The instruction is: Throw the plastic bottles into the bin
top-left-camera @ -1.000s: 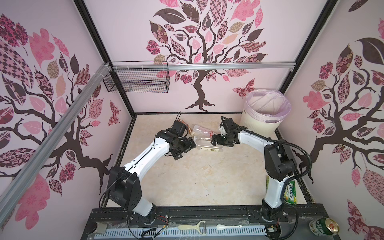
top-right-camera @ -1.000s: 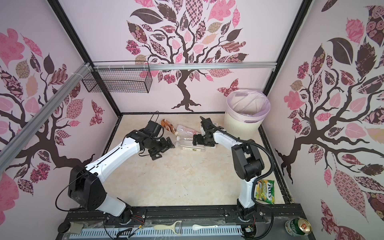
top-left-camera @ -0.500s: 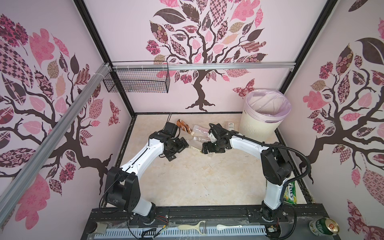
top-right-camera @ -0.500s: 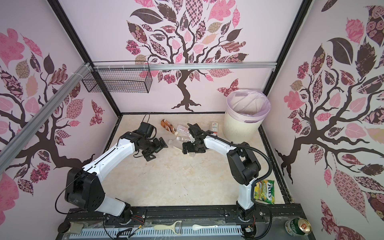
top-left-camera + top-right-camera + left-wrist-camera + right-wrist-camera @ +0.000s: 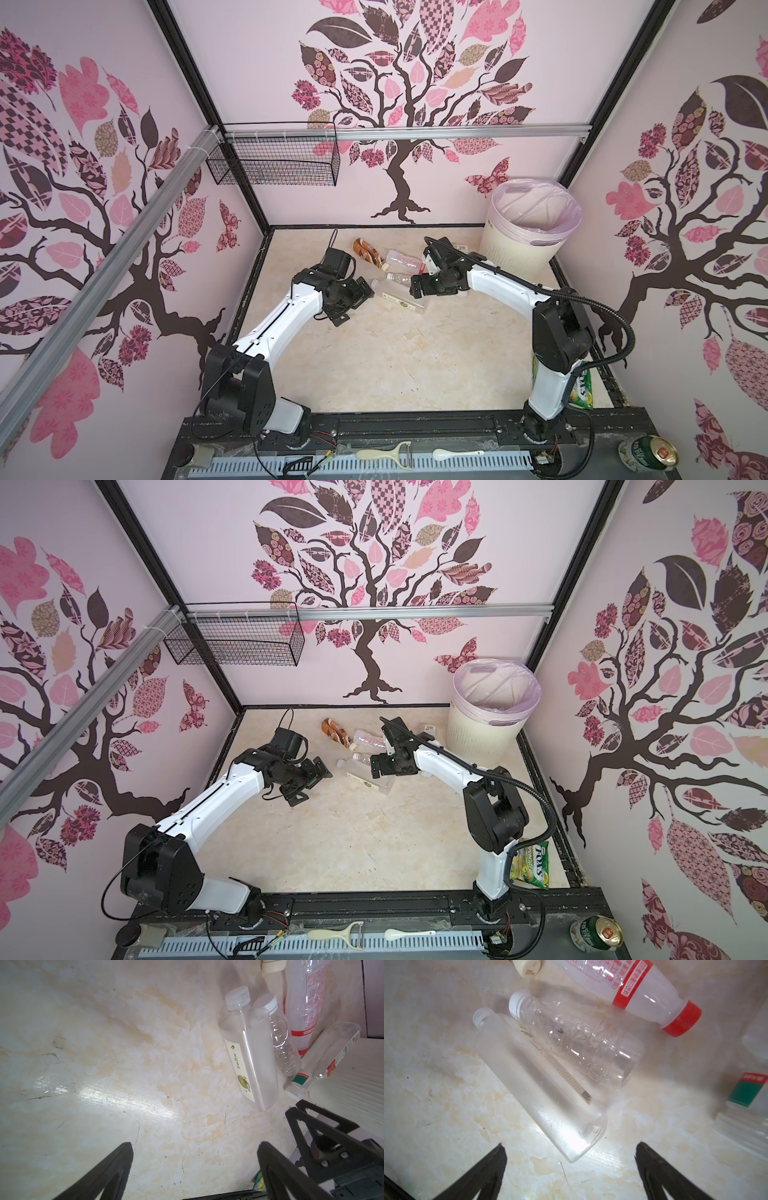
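Pickup approach: the right gripper [image 5: 570, 1146], spread and empty, hovers by the frosted square bottle [image 5: 539, 1084] among the plastic bottles [image 5: 402, 262] lying at 12 o'clock on the surface [image 5: 395, 353]. The left gripper [image 5: 353, 303] is also spread and empty. Next, probably: straddle, pinch, then carry to the bin [image 5: 515, 253] at 2 o'clock

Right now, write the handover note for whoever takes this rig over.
Left gripper: open, empty, over bare floor beside the bottles.
Right gripper: open, empty, at the square frosted bottle's base.
Bottles: that one, clear ribbed bottle, red-capped bottle and brown-wrapped bottle lie clustered near the bin; red-green-labelled bottle beside its wall.
Done: no bottle seen in the bin.
Left: all of them.
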Robot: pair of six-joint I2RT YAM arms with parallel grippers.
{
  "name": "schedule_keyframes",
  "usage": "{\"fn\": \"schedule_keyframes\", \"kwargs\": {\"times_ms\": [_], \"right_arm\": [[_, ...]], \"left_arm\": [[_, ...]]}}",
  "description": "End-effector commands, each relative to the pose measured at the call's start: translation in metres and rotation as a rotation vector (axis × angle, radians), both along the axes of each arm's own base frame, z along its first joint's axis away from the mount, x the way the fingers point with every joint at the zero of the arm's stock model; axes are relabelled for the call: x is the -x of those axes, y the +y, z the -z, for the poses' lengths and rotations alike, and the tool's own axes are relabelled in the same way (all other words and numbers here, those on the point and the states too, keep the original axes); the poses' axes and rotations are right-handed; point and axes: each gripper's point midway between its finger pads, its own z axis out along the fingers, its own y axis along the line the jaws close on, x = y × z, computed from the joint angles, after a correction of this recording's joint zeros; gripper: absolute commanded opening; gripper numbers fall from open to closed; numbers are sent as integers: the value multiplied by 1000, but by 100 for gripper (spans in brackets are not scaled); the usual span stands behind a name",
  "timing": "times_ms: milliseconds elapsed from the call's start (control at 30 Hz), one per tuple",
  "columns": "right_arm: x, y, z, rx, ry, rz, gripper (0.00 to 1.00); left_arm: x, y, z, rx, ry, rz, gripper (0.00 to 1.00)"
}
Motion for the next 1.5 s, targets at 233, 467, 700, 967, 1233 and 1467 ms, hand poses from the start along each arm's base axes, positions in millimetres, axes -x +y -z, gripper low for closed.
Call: {"fn": "schedule_keyframes", "kwargs": {"times_ms": [233, 467, 700, 967, 1233, 1467], "right_arm": [[0, 18, 27, -24, 74, -34, 99], [13, 44, 30, -70, 116, -90, 100], [35, 71, 21, -111, 143, -123, 99], [69, 130, 1, -190, 164, -214, 100], [64, 124, -32, -203, 125, -207, 99], [38, 40, -61, -234, 72, -6, 99]], "left_arm": [[13, 4, 4, 7, 12, -2, 98], [15, 9, 7, 11, 22, -14, 98], [13, 24, 7, 9, 20, -58, 98], [11, 57, 1, -19, 6, -139, 98], [5, 58, -1, -16, -12, -155, 98], [-5, 49, 1, 39, -29, -155, 98]]}}
